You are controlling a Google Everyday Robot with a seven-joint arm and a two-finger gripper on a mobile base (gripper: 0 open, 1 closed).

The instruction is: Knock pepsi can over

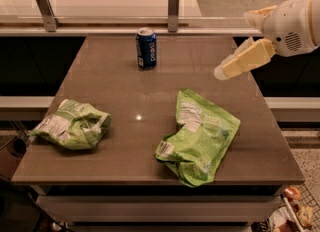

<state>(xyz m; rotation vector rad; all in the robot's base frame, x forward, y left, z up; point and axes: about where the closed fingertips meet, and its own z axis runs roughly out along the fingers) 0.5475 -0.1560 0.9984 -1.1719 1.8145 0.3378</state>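
Note:
The pepsi can (146,48) is a small dark-blue can with a silver top. It stands upright at the far middle of the brown table (130,101). My gripper (242,60) is cream-coloured and hangs in the air over the table's right side. It is to the right of the can and a little nearer to me, well apart from it, and it holds nothing that I can see.
A crumpled green bag (72,125) lies at the near left of the table. A larger green bag (200,136) lies at the near right, below the gripper. A low rail with two metal posts (173,8) runs behind the table's far edge.

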